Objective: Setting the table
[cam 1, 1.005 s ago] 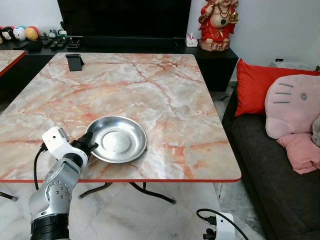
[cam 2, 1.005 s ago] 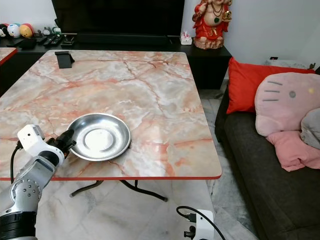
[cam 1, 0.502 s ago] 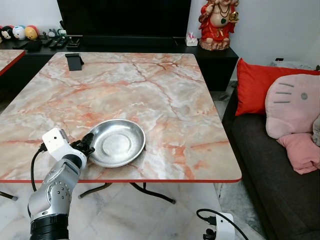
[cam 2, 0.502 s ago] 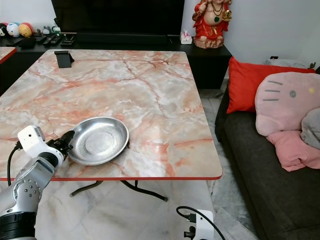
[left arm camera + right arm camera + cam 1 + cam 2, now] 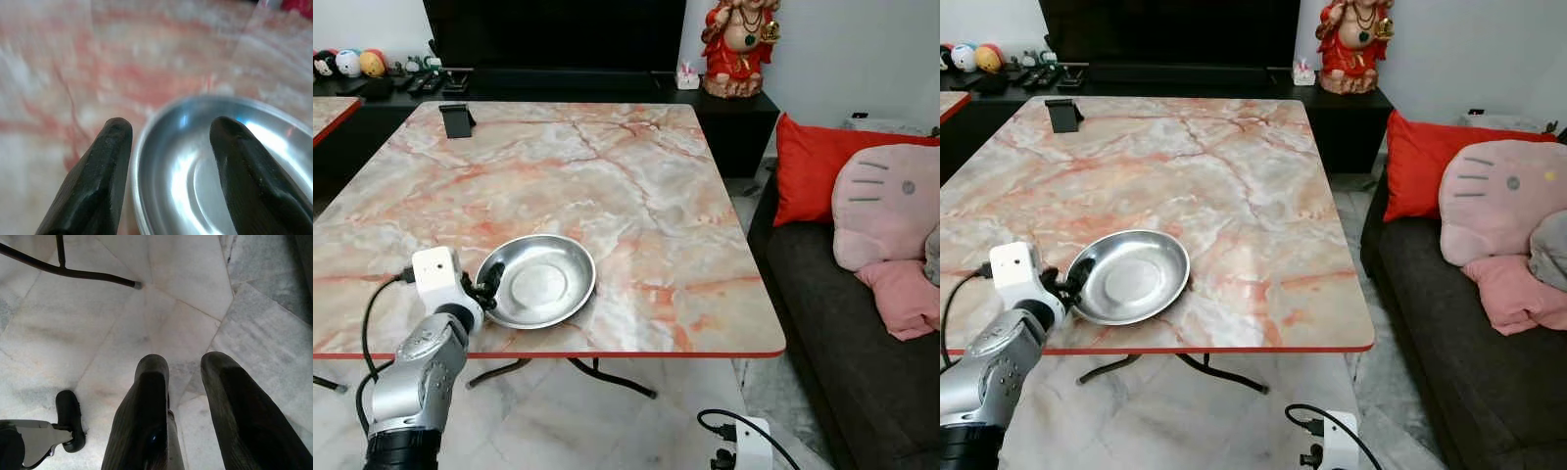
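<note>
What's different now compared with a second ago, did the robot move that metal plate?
Yes, a little. The left gripper, its fingers astride the plate's near rim, has drawn it slightly toward the robot's left, nearer the table's front edge, and the wrist has turned more upright. The fingers still straddle the rim. The black stand and the right gripper, hanging over the floor, are unchanged.

Head pair: looking forward and down over the bench (image 5: 636, 186), sharing nearly the same scene. Left wrist – very near, along its fingers (image 5: 93, 181) at the plate (image 5: 205, 161). Right wrist – facing the floor (image 5: 146, 298).
</note>
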Available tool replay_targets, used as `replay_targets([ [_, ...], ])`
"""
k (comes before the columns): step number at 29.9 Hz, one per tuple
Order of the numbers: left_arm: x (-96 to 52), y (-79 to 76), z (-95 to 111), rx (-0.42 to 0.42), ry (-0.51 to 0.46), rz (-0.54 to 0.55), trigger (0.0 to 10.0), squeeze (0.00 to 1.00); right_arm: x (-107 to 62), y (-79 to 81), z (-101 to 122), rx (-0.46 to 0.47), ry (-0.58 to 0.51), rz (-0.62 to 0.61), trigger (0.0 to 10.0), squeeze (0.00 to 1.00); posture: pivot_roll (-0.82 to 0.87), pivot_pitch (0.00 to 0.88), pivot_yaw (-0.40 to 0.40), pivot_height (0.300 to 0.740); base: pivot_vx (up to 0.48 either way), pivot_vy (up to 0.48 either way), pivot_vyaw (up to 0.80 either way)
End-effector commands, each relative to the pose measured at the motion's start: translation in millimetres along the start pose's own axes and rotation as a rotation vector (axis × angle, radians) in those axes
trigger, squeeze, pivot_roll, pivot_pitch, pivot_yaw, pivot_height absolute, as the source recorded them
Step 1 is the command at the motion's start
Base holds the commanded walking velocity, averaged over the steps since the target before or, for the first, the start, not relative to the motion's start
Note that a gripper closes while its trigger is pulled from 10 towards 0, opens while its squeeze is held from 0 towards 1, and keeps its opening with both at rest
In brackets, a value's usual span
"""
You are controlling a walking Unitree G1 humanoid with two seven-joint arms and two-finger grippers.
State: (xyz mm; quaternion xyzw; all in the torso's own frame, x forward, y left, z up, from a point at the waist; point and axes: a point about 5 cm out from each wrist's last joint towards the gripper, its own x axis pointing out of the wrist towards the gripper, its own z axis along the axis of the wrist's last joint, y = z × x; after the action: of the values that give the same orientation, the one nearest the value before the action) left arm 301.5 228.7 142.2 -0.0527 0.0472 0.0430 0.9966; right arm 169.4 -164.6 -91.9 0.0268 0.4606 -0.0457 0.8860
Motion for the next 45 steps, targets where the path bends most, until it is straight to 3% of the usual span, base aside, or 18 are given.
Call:
replay_targets([
  [1,-2.1,-1.9,6.6,0.031,-0.040,-0.013,10.0,0.00,-0.1,-1.4,-0.8,-0.002,0.005,-0.003,10.0,0.00,0.06,0.000,-0.030,0.740,0.000,0.000,0.00],
  [5,-5.7,0.5,17.1,0.063,-0.112,-0.001,10.0,0.00,-0.1,-1.2,-0.7,-0.001,0.005,-0.002,10.0,0.00,0.06,0.000,-0.029,0.740,0.000,0.000,0.00],
  [10,-9.1,-6.9,24.1,0.175,-0.231,-0.021,10.0,0.00,-0.1,-1.0,0.1,0.004,-0.006,-0.003,10.0,0.00,0.07,0.000,-0.030,0.740,0.000,0.000,0.00],
  [13,-9.9,-29.1,11.6,0.197,-0.248,-0.102,10.0,0.00,-0.3,-0.9,0.3,0.011,-0.015,-0.006,10.0,0.00,0.06,0.000,-0.027,0.740,0.000,0.000,0.00],
  [14,-9.9,-29.1,11.6,0.197,-0.248,-0.102,10.0,0.00,-0.3,-0.9,0.3,0.011,-0.015,-0.006,10.0,0.00,0.06,0.000,-0.027,0.740,0.000,0.000,0.00],
  [17,-9.2,-51.7,4.5,0.243,-0.267,-0.181,10.0,0.00,-0.6,-1.4,0.3,0.020,-0.023,-0.016,10.0,0.00,0.05,0.000,-0.025,0.740,0.000,0.000,0.00],
  [19,-7.7,-57.9,6.1,0.234,-0.289,-0.195,10.0,0.00,-0.7,-1.7,-0.3,0.023,-0.024,-0.024,10.0,0.00,0.04,0.000,-0.022,0.740,0.000,0.000,0.00],
  [28,-10.4,-46.0,-6.2,0.249,-0.288,-0.155,10.0,0.00,-2.3,-2.1,-6.9,0.016,-0.012,-0.030,10.0,0.00,0.03,0.000,-0.012,0.740,0.000,0.000,0.00],
  [40,-4.5,-54.3,-3.4,0.237,-0.310,-0.161,10.0,0.00,-1.7,-1.0,-3.3,0.012,-0.026,-0.042,10.0,0.00,0.01,0.000,-0.005,0.740,0.000,0.000,0.00],
  [45,-4.3,-54.5,-0.1,0.235,-0.318,-0.158,10.0,0.00,-1.5,-1.3,-3.3,0.011,-0.020,-0.045,10.0,0.00,0.03,0.000,-0.009,0.740,0.000,0.432,0.00],
])
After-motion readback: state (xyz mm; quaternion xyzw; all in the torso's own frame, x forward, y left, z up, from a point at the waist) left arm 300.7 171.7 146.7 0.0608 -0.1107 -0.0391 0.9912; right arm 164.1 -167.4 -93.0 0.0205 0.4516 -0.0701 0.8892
